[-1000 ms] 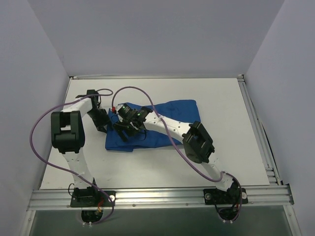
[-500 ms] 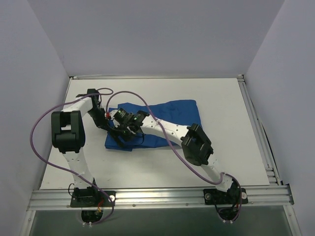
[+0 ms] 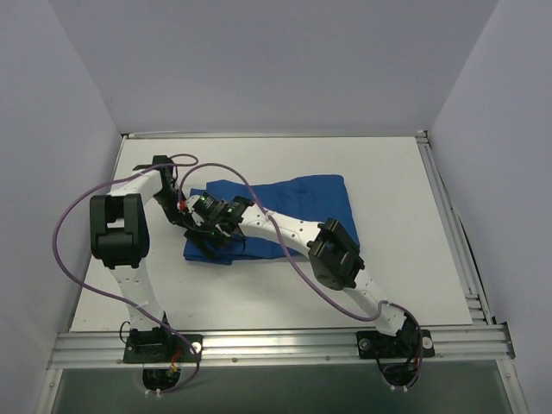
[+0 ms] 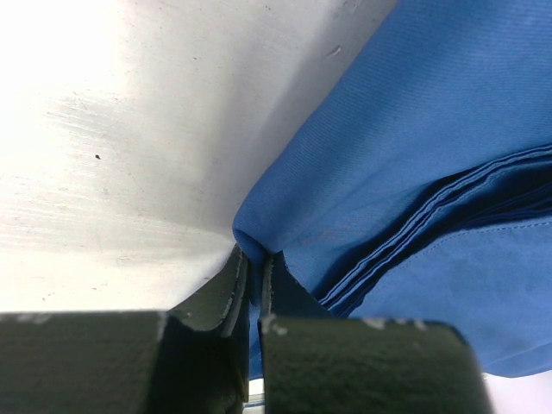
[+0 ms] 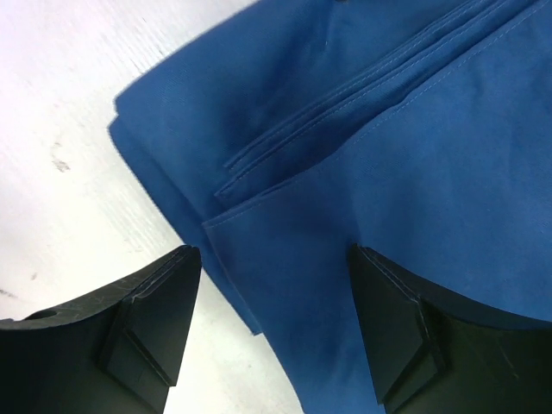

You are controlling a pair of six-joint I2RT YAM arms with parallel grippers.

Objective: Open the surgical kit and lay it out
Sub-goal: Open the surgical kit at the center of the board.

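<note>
The surgical kit shows only as a folded royal-blue cloth wrap (image 3: 289, 203) lying on the white table; tray and instruments are hidden. My left gripper (image 3: 185, 216) sits at the cloth's left edge. In the left wrist view it (image 4: 256, 260) is shut, pinching a fold of the cloth (image 4: 414, 147) between its pads. My right gripper (image 3: 210, 238) hovers over the wrap's near-left corner. In the right wrist view it (image 5: 276, 297) stands open, fingers (image 5: 151, 315) spread either side of a hemmed flap of the cloth (image 5: 431, 164).
White tabletop (image 3: 397, 190) surrounds the wrap, with pale walls behind and at both sides. An aluminium rail (image 3: 276, 345) runs along the near edge by the arm bases. Purple cables (image 3: 69, 259) loop from both arms.
My left gripper has closed on the cloth's left edge. The right arm has shifted left and nearer, toward the wrap's near-left corner, still open.
</note>
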